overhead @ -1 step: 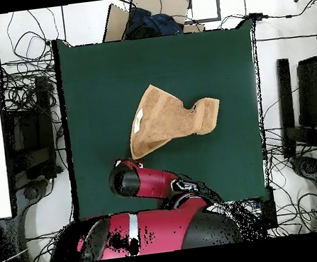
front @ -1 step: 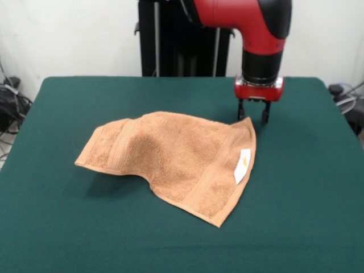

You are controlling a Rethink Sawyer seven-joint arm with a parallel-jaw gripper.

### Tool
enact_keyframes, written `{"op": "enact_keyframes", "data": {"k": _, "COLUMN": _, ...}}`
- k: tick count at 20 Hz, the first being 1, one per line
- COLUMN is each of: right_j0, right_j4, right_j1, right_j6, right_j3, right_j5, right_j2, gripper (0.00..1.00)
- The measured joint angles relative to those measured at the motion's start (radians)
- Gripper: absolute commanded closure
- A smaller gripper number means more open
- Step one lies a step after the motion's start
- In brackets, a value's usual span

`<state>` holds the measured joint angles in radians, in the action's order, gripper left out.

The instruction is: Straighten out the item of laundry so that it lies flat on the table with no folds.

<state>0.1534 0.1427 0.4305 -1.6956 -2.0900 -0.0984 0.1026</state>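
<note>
The orange-tan towel (front @ -1 step: 170, 159) (overhead @ -1 step: 170, 119) lies rumpled in the middle of the green table (front @ -1 step: 307, 216) (overhead @ -1 step: 98, 80). Its centre humps up and its left part curls over, leaving a curved notch on the near edge. A white label (front @ -1 step: 243, 165) shows near its right edge. My gripper (front @ -1 step: 253, 115) hangs just behind the towel's far right corner, low over the table, open with nothing between its fingers (front @ -1 step: 265, 115). In the overhead view the red wrist (overhead @ -1 step: 128, 179) covers the gripper, right beside the towel's nearest corner.
Cables and dark equipment (front @ -1 step: 11, 105) sit off the table's left side, and more cables (front @ -1 step: 347, 96) off its right. In the overhead view a cardboard box with dark cloth (overhead @ -1 step: 149, 18) stands beyond the table's far edge.
</note>
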Motion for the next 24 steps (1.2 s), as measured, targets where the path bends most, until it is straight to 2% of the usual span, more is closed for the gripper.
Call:
{"op": "enact_keyframes", "data": {"k": 6, "right_j0": 0.032, "right_j4": -0.037, "right_j1": 0.000, "right_j6": 0.000, "right_j3": -0.002, "right_j5": -0.002, "right_j2": 0.021, "gripper": 0.00}}
{"op": "enact_keyframes", "data": {"k": 24, "right_j0": 0.030, "right_j4": -0.041, "right_j1": 0.000, "right_j6": 0.000, "right_j3": -0.002, "right_j5": -0.003, "right_j2": 0.020, "gripper": 0.00}}
